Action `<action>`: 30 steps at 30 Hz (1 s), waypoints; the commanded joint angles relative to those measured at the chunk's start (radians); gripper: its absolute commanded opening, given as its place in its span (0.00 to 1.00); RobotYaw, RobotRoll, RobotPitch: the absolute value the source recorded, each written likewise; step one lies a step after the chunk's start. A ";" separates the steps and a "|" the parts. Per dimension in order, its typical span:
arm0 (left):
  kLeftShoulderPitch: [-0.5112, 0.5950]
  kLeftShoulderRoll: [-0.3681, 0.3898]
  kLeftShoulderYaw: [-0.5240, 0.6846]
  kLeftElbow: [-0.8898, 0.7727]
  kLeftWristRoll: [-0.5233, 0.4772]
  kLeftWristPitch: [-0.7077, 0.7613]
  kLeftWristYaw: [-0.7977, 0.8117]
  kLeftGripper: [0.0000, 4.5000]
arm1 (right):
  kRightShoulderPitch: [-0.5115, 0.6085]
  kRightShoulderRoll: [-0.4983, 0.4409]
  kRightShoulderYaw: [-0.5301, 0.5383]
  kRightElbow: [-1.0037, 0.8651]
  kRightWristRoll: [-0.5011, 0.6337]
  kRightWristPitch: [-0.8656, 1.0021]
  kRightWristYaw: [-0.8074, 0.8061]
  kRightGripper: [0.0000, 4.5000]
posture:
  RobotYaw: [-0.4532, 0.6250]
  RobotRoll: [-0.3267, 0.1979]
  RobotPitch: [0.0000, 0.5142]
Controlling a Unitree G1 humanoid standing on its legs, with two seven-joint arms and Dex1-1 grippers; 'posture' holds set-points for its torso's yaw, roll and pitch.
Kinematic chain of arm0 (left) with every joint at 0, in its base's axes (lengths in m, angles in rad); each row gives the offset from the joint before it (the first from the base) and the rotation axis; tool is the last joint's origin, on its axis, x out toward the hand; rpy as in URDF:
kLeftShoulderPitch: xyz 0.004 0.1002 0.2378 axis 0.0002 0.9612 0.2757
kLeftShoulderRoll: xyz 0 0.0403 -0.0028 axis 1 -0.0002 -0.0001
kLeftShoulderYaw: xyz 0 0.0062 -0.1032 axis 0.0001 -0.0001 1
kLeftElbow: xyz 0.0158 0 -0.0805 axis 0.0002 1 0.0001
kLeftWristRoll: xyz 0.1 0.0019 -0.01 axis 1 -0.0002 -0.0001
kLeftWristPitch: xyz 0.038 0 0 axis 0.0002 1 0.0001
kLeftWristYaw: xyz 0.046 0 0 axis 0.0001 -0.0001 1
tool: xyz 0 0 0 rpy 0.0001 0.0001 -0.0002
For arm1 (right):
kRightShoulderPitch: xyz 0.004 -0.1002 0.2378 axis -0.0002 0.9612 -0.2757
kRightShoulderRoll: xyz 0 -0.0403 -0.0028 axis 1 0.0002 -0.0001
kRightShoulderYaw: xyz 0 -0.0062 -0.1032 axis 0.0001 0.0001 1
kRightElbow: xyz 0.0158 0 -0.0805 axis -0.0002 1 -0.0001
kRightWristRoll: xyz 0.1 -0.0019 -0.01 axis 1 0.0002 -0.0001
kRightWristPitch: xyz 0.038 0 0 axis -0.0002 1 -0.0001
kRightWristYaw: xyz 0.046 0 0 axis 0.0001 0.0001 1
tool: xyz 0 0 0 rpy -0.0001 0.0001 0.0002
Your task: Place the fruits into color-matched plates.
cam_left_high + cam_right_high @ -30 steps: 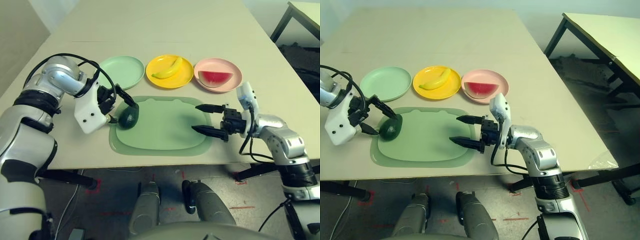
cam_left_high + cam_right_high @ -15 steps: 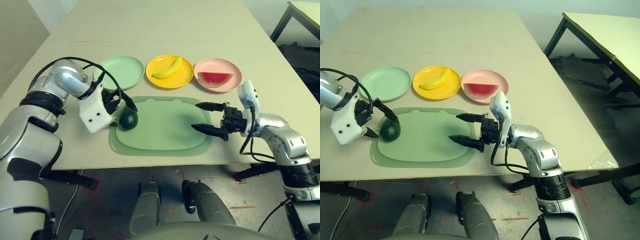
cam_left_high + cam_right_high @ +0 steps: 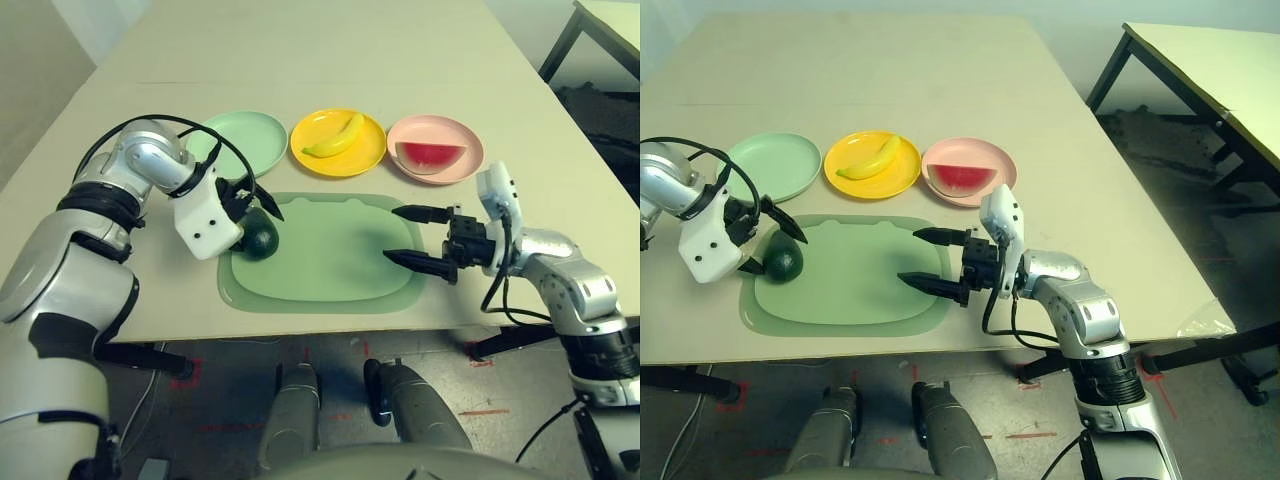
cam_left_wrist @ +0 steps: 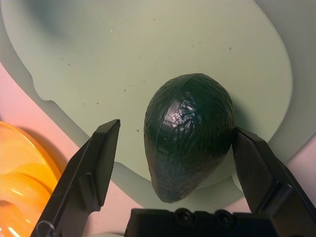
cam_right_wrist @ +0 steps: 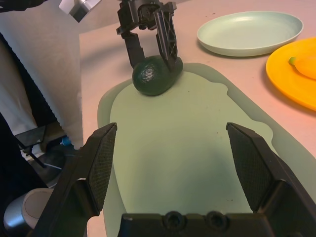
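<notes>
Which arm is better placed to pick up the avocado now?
Left. Its open tool already straddles the avocado on the mat; the right tool hovers at the mat's opposite end.

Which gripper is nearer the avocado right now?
Left. The left gripper is open with its fingers straddling the avocado on the mat; the right gripper is open over the mat's opposite end.

Head stereo pair: looks forward and down from above the table (image 3: pixel 420 50).
Left wrist camera: very close, aimed down at the avocado (image 4: pixel 190 133) on the mat (image 4: pixel 148 54).
Right wrist camera: low, facing across the mat.
Shared: avocado, mat.
</notes>
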 commanded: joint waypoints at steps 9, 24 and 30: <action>0.014 -0.002 -0.007 -0.008 0.019 0.034 -0.011 1.00 | 0.013 -0.012 0.005 -0.023 0.017 -0.002 -0.007 0.99 | 0.30 0.62 0.31; 0.038 0.025 -0.031 -0.063 -0.009 0.134 -0.011 1.00 | 0.029 -0.013 0.004 -0.038 0.017 -0.007 -0.017 0.99 | 0.29 0.62 0.31; 0.048 0.021 -0.031 -0.080 -0.013 0.143 -0.011 1.00 | 0.039 -0.007 0.003 -0.046 0.019 -0.008 -0.031 0.99 | 0.28 0.62 0.30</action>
